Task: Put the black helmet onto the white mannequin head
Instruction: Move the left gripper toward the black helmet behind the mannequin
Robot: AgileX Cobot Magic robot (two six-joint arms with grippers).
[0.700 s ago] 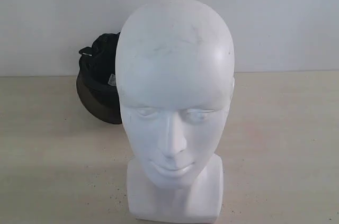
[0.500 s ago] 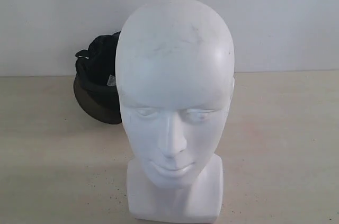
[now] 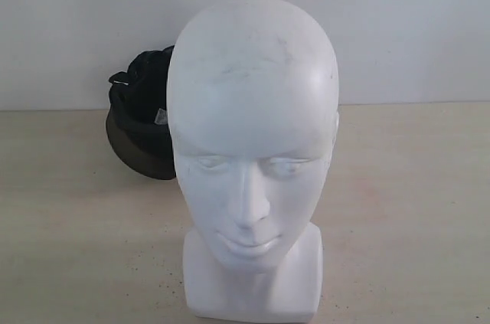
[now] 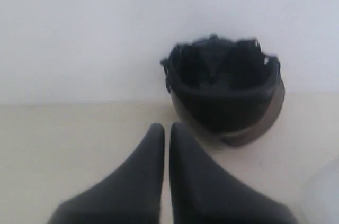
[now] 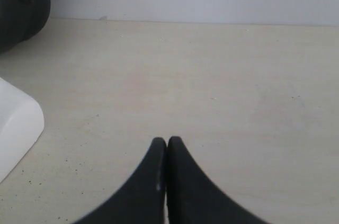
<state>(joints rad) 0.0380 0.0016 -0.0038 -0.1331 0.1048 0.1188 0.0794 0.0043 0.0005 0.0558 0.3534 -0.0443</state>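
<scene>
The white mannequin head [image 3: 253, 148] stands upright at the front middle of the table, face toward the exterior camera. The black helmet [image 3: 142, 113] lies behind it to the left, near the wall, partly hidden by the head, padded lining showing. In the left wrist view the black helmet [image 4: 225, 94] lies ahead with its opening toward the camera; my left gripper [image 4: 167, 127] is shut, empty, a short way in front of it. My right gripper [image 5: 167, 140] is shut and empty over bare table, with the mannequin's base [image 5: 16, 128] and the helmet [image 5: 21, 7] off to one side.
A white wall [image 3: 398, 25] runs along the back edge of the beige table [image 3: 413, 201]. Neither arm shows in the exterior view.
The helmet has shifted slightly to the left behind the mannequin head, then settled. The mannequin head has not moved.
</scene>
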